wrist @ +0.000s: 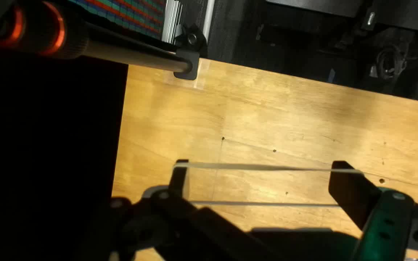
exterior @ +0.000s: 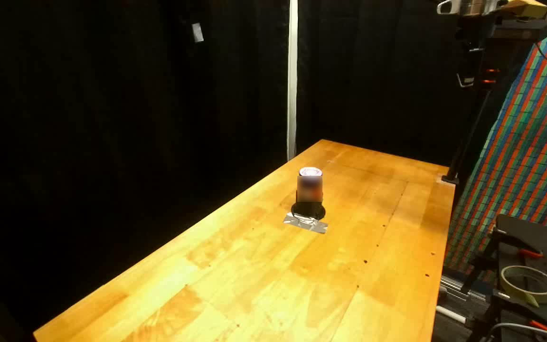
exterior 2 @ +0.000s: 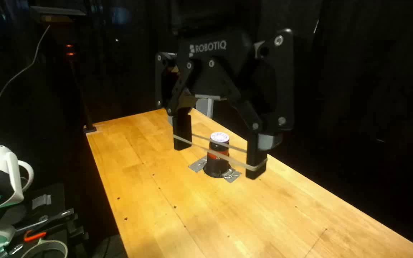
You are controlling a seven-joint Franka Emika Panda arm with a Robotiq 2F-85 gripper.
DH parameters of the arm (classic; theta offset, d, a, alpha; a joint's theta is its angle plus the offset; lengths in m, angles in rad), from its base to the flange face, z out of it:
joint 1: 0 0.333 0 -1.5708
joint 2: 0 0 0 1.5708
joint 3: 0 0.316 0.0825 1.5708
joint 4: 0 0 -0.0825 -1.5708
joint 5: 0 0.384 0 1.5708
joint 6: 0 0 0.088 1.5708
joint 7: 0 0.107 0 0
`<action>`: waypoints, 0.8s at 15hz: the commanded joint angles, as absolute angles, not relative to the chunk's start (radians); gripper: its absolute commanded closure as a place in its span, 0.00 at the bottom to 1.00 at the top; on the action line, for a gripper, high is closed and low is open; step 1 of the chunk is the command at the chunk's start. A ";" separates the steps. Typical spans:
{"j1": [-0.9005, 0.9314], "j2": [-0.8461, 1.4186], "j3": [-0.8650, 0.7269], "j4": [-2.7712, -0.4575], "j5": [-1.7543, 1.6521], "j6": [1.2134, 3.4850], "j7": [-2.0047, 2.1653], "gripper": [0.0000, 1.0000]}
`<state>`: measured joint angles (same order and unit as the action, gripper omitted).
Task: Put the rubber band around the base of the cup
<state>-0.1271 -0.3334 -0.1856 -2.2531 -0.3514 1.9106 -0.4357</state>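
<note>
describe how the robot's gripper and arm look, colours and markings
The Robotiq gripper is black, with pale ROBOTIQ lettering and a small logo on its front. Dark linkage bars carry round silvery pivots, and the fingers are straight, black and blocky, with grey pieces on their outer sides. The arm is too dark to make out.

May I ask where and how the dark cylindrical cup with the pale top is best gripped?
Probably by the upper sides of the dark cylindrical cup, straddled from above: it stands upright and is slimmer there than at its flared base, where silver tape lies.
</note>
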 commanded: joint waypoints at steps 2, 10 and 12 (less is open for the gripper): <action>-0.124 -0.334 -0.187 -2.243 -0.352 1.908 -0.435 0.00; -0.042 -0.159 -0.143 -2.059 -0.260 1.767 -0.534 0.00; -0.009 -0.069 -0.109 -1.965 -0.207 1.711 -0.531 0.00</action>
<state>-0.0542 -0.2332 -0.1498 -2.1517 -0.2769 1.8175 -0.5037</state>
